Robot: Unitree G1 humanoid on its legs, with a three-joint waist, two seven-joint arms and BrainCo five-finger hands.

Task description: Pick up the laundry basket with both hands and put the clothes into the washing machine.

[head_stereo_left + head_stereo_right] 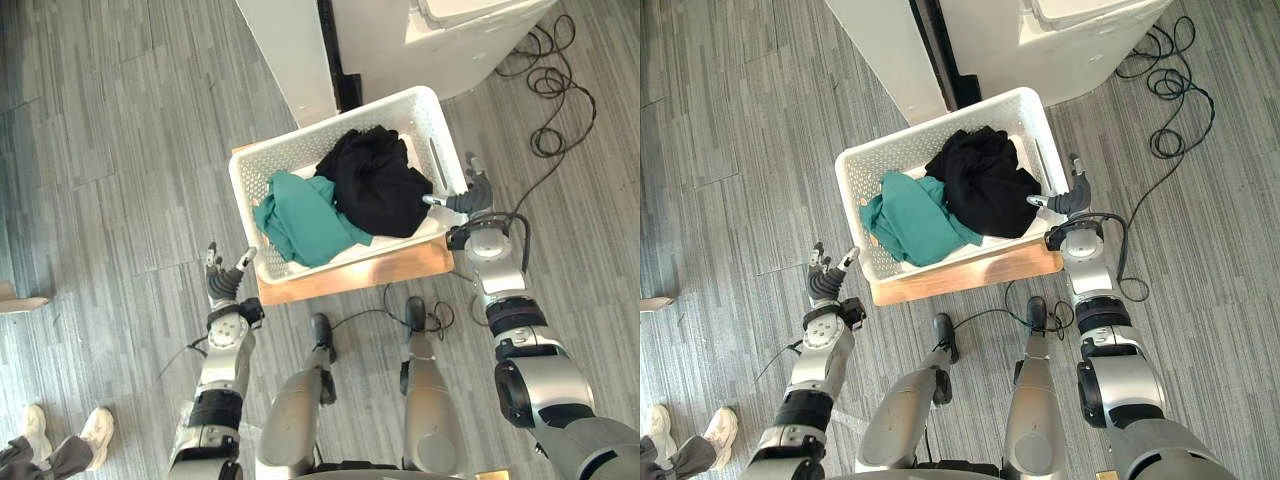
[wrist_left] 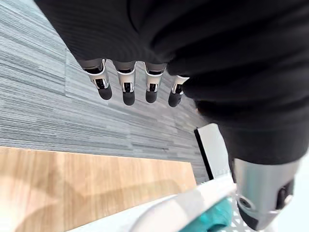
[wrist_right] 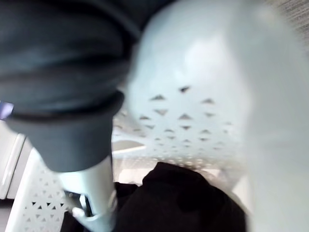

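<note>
White perforated plastic laundry basket (image 1: 300, 138) on low wooden counter (image 1: 350, 272), awaiting a two-handed lift.
Holds black garment (image 1: 375, 185), teal garment (image 1: 300, 218); white washing machine (image 1: 420, 45) just behind. Left hand (image 1: 222, 283) near its left corner, straight-fingered, empty; right hand (image 1: 472, 198) at its right rim, closure unclear.

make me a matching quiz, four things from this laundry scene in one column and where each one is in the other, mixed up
1 green garment
2 black garment
3 left hand
4 right hand

A at the right rim of the basket
B in the basket, left part
C open, beside the basket's near left corner
D in the basket, right part, overlapping the green one

Pairs: 1-B, 2-D, 3-C, 4-A
</note>
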